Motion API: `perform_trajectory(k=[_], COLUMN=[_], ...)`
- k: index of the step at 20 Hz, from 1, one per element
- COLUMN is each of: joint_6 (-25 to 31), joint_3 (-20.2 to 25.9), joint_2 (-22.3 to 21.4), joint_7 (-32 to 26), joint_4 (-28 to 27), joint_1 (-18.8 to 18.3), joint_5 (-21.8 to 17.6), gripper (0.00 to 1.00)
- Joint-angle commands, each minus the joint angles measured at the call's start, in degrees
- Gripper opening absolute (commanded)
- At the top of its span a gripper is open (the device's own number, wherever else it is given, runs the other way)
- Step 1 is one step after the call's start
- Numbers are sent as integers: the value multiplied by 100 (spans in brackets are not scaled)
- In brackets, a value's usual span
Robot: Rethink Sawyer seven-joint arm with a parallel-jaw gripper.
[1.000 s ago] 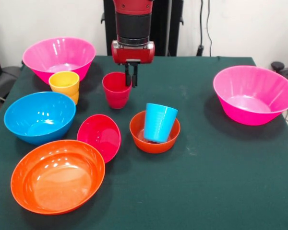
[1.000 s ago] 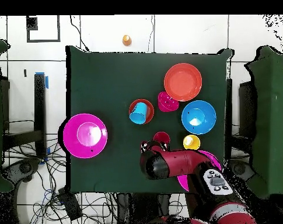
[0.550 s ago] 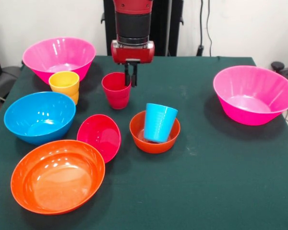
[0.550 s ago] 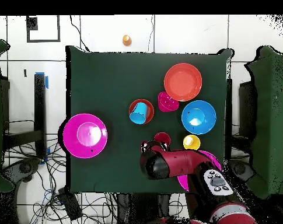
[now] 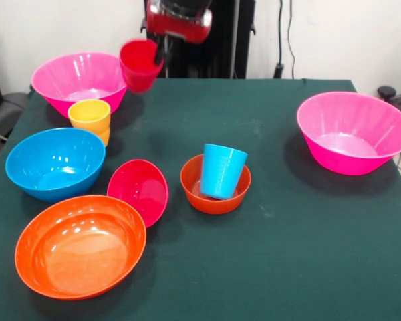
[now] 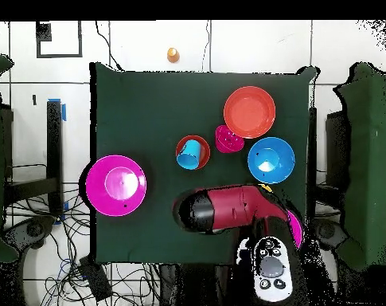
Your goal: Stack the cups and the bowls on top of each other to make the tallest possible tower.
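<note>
— So, what is your gripper [image 5: 162,55] doing?
— I am holding the red cup [image 5: 140,64] by its rim, my fingers closed on the wall, and it is hanging in the air, clear of the green table [image 5: 287,254], in front of the far-left pink bowl [image 5: 80,79].
— And the others?
— The blue cup [image 5: 222,171] is leaning inside the small orange bowl [image 5: 215,198]. The yellow cup [image 5: 90,115] is sitting on another yellow one, beside the blue bowl [image 5: 55,163]. The crimson bowl [image 5: 140,189] is tilting against the wide orange bowl [image 5: 79,244]. The second pink bowl [image 5: 353,132] is standing well apart.
</note>
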Motion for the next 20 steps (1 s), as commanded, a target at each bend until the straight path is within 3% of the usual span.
perform_trajectory(k=[1, 3, 7, 12, 20], joint_6=[1770, 1820, 1408, 1359, 1422], joint_3=[466, 619, 812, 805, 1022], joint_2=[-101, 1, 141, 289, 662], joint_7=[-689, -655, -951, -1334, -1298], joint_4=[-1407, -1591, -1977, -2146, -1924], joint_1=[-17, -74, -108, -273, -673], joint_5=[281, 268, -336, -712, -336], gripper=[0, 0, 0, 0, 0])
